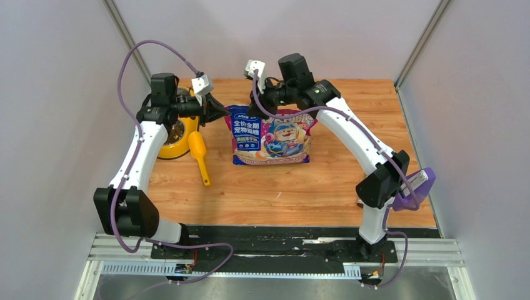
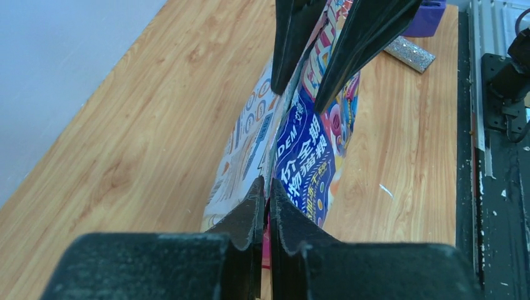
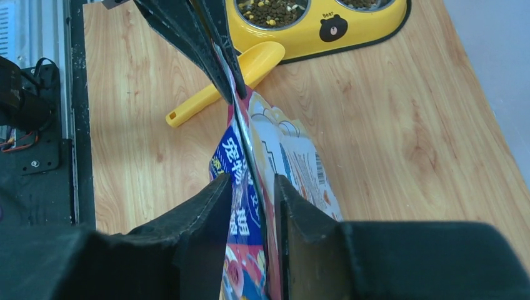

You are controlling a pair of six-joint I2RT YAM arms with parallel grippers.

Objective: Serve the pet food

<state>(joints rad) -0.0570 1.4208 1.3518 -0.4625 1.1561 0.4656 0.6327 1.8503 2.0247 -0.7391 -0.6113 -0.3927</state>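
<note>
In the top view the left arm hid most of the yellow feeder. The right wrist view cut off its two bowls at the frame's upper edge, so only part of the kibble showed in the nearer bowl and little could be made out in the other. A purple object at the worktop's right edge was too unclear to name.

The left gripper had its jaws almost together, pinching the top edge of the cat food bag near its left corner. The right gripper had its jaws partly apart, straddling the same edge further along. Whether the right jaws pressed on it could not be told.

There was one bag, standing mid-worktop, one feeder with two bowls to its left, and one yellow scoop lying between feeder and bag.
</note>
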